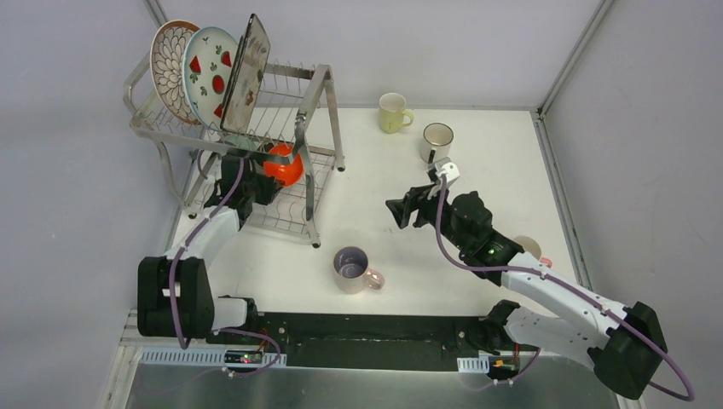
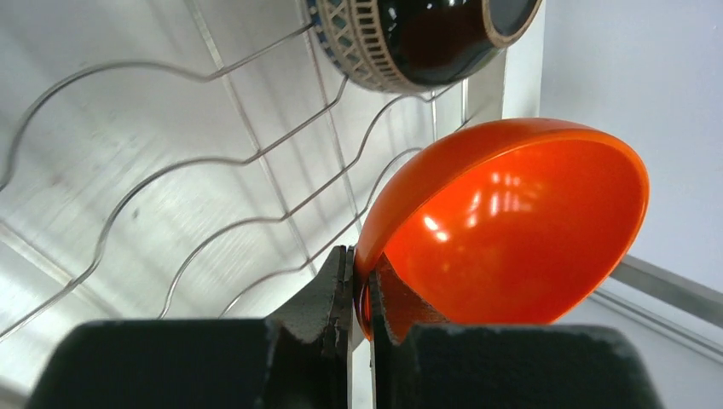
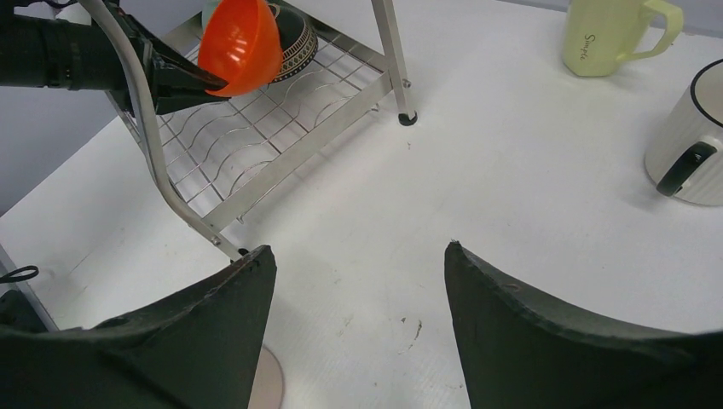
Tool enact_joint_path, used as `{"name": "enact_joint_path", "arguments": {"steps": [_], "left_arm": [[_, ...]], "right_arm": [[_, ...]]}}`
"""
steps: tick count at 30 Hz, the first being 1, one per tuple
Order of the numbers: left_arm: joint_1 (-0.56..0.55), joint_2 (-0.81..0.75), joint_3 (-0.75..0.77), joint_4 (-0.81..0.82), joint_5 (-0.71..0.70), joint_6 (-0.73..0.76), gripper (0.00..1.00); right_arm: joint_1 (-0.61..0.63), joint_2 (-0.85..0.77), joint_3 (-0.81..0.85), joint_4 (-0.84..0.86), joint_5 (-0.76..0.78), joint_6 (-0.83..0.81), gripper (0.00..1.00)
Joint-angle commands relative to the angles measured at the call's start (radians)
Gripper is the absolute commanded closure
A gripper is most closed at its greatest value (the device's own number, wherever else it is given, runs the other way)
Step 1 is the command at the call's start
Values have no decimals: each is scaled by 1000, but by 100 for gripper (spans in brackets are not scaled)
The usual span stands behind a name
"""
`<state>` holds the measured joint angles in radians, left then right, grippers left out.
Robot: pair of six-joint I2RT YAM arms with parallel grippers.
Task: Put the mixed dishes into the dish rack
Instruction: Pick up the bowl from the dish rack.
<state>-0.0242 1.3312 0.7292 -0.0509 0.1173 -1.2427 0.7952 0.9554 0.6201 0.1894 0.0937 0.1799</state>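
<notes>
The silver dish rack (image 1: 320,94) stands at the far left. Its top tier holds a petal-pattern plate (image 1: 170,68), a red-fruit plate (image 1: 209,72) and a flowered square plate (image 1: 247,72), all on edge. My left gripper (image 1: 269,175) (image 2: 362,268) is shut on the rim of the orange bowl (image 1: 284,164) (image 2: 511,230) (image 3: 243,43), holding it tilted above the lower tier's wavy wires (image 2: 256,158). A brown patterned bowl (image 2: 409,43) (image 3: 298,38) lies just beyond it on that tier. My right gripper (image 1: 397,215) (image 3: 358,251) hovers open over bare table, with nothing between its fingers.
A yellow mug (image 1: 394,112) (image 3: 610,34) and a white mug (image 1: 436,141) (image 3: 691,145) stand at the back of the table. A mug with a lilac inside (image 1: 351,268) sits near the front centre. Another mug (image 1: 530,247) is mostly hidden behind my right arm.
</notes>
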Motion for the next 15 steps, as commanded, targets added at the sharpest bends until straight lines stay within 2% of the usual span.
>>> {"name": "enact_joint_path", "arguments": {"steps": [1, 15], "left_arm": [[6, -129, -19, -162, -80, -2, 100], [7, -489, -129, -515, -80, 30, 100]], "right_arm": [[-1, -35, 63, -26, 11, 90, 26], [42, 50, 143, -62, -53, 273, 25]]}}
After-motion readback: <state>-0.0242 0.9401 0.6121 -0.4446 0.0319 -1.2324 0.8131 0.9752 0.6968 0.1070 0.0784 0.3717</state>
